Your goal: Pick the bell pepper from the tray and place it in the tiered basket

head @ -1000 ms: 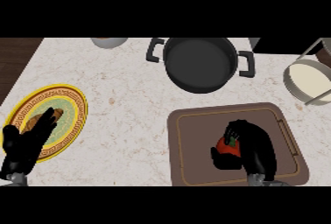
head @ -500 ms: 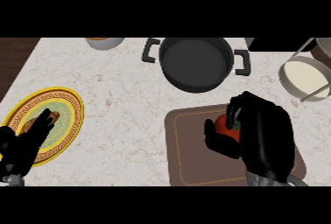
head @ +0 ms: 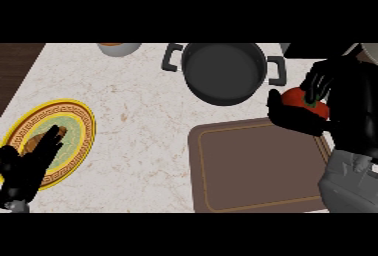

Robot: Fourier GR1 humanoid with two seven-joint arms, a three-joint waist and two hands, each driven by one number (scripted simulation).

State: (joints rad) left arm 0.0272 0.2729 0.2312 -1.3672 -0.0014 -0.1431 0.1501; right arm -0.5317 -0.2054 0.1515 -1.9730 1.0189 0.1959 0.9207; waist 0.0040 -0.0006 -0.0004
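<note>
Pale speckled stone makes the surface (head: 140, 125), the largest thing here. On it, at the right, lies the brown tray (head: 258, 170), and its inside shows bare, because the bell pepper (head: 304, 98) is lifted above its far right corner. Behind the tray stands a dark pot (head: 224, 71) with two handles. At the left is a yellow patterned plate (head: 74, 125) with some brown food on it. The right hand (head: 347, 115) holds the red pepper; its fingers (head: 317, 82) curl around it from above and the thumb closes from below, so it is carried clear of the tray rim. The left hand (head: 26, 167) rests over the plate with relaxed, straight fingers, holding nothing. I can see only part of the tiered basket, at the top right edge behind the right hand; probably the pepper must travel further right.
</note>
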